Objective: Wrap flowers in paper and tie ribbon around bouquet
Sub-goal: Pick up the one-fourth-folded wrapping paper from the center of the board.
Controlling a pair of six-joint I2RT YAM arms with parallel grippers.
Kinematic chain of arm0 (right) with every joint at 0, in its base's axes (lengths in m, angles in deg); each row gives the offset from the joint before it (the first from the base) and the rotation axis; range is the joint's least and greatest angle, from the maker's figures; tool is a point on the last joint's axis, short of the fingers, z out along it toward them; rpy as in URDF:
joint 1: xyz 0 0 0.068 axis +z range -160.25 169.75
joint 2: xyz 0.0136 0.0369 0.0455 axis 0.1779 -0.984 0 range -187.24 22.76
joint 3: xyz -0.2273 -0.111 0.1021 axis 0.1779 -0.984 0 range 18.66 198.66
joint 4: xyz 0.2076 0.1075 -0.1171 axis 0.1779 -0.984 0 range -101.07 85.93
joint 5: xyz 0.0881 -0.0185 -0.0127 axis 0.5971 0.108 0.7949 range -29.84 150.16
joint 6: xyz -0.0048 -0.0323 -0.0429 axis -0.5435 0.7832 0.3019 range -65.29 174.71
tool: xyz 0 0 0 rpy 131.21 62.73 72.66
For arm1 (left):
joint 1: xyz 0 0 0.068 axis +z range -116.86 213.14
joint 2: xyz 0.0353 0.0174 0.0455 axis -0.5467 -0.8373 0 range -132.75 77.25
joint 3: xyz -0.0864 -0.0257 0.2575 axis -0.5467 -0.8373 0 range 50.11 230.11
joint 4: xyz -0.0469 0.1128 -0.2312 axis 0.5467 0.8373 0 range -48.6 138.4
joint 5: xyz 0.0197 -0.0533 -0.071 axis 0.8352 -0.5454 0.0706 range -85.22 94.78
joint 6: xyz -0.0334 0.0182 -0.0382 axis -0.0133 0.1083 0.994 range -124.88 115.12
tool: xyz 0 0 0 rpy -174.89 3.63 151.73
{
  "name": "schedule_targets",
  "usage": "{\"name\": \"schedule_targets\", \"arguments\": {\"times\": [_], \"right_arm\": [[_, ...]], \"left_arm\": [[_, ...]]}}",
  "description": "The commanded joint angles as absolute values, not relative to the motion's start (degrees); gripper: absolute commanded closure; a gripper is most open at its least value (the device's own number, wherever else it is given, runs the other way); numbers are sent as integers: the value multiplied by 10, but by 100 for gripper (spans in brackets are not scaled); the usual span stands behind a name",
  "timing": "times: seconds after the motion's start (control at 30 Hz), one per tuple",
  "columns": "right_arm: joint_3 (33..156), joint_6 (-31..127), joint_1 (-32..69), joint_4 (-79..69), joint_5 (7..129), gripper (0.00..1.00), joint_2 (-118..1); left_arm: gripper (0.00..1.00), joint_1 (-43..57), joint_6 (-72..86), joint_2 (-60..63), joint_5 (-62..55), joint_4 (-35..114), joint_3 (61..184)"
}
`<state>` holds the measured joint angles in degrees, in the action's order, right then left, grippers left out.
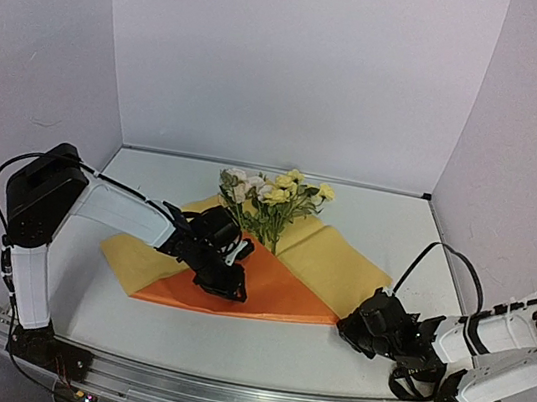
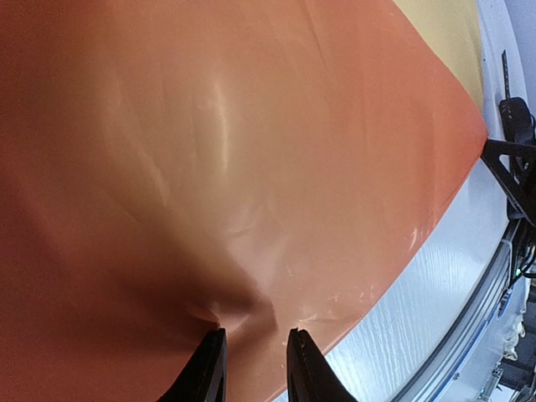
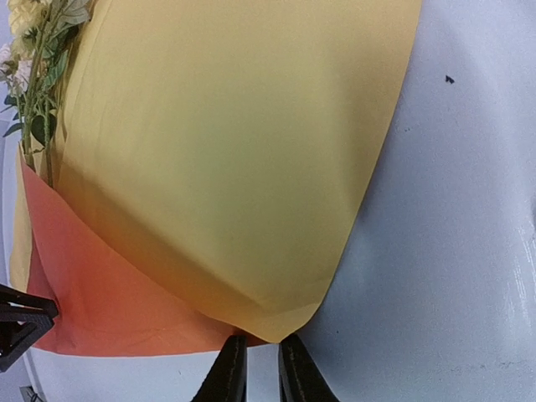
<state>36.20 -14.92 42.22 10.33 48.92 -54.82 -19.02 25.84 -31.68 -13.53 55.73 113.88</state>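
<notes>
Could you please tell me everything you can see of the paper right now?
The paper is a thin, smooth sheet, orange on one face, yellow on the other, lying on the white table. An orange triangle shows at the near middle, with yellow flaps either side; the orange overlaps the right flap. The flowers lie at its far middle, stems toward the orange. The left gripper presses into the orange face, puckering it; the right gripper is at the near right corner.

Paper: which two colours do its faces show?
The paper is orange on one face, yellow on the other; right wrist view.
</notes>
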Motion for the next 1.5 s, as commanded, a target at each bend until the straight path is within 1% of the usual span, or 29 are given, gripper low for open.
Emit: {"name": "schedule_targets", "arguments": {"times": [0.0,0.03,0.1,0.13,0.17,0.2,0.27,0.37,0.5,0.57,0.67,0.9,1.13,1.33,1.47], "right_arm": [[354,-127,426,85,467,90,-545],[353,-123,426,89,466,92,-544],[353,-119,425,95,463,95,-542],[353,-119,425,96,465,95,-541],[353,-119,425,98,467,93,-540],[352,-122,426,99,470,89,-539],[347,-139,426,103,473,75,-536],[337,-181,438,113,466,61,-541],[330,-221,460,135,436,50,-560],[324,-240,460,154,421,48,-577],[313,-264,460,207,400,52,-608],[304,-272,459,253,370,58,-645],[303,-224,458,280,365,78,-637],[301,-182,459,281,365,99,-619],[302,-158,458,281,364,100,-603]], "left_arm": [[73,-197,239,-318,-142,554,1169],[73,-197,238,-320,-142,555,1170],[73,-198,236,-320,-143,557,1174],[73,-199,235,-321,-143,558,1175],[73,-199,234,-322,-144,558,1176],[73,-199,233,-322,-144,559,1177],[73,-199,232,-322,-144,561,1178],[73,-199,232,-322,-144,562,1178],[73,-199,230,-324,-147,561,1181],[73,-199,229,-326,-148,561,1182],[73,-199,228,-327,-149,562,1184],[73,-199,227,-332,-153,562,1186],[73,-199,227,-335,-160,561,1190],[73,-208,206,-331,-162,567,1204],[73,-224,175,-333,-159,578,1232]]}}
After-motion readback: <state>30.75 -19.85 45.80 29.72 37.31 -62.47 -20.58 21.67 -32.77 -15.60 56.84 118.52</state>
